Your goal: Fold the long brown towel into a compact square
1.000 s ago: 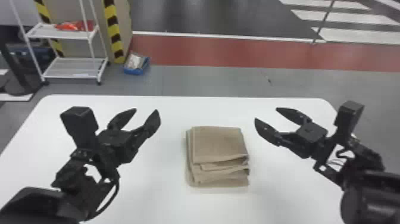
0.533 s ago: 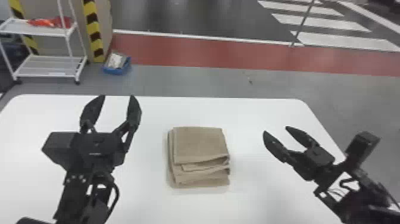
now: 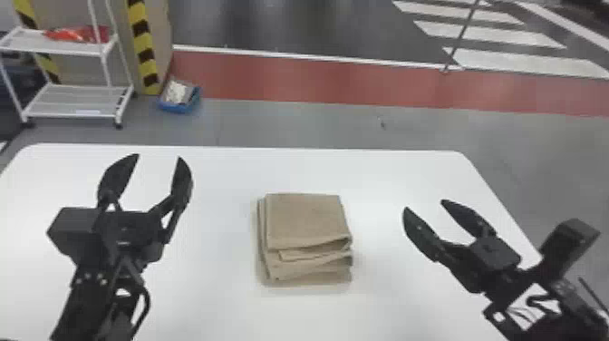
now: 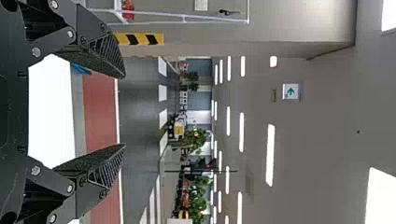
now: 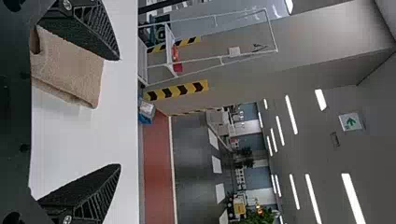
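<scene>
At far left, a white rack (image 3: 72, 100) stands on the floor beyond the white tabletop (image 3: 385, 177), something red on its upper shelf. Next comes the left end effector (image 3: 158, 157), open, its 2 black fingers spread above the tabletop. Then the brown towel (image 3: 306, 222) lies on the tabletop in a squarish, layered stack, its folds uneven on the near side. Right of it, the right end effector (image 3: 424, 205) is open too, its 2 fingers apart.

I see a brown towel (image 3: 306, 220), a white surface (image 3: 222, 190), a black left end effector (image 3: 158, 156), a black right end effector (image 3: 424, 205) and yellow-and-black diagonally striped tape (image 3: 143, 47).
</scene>
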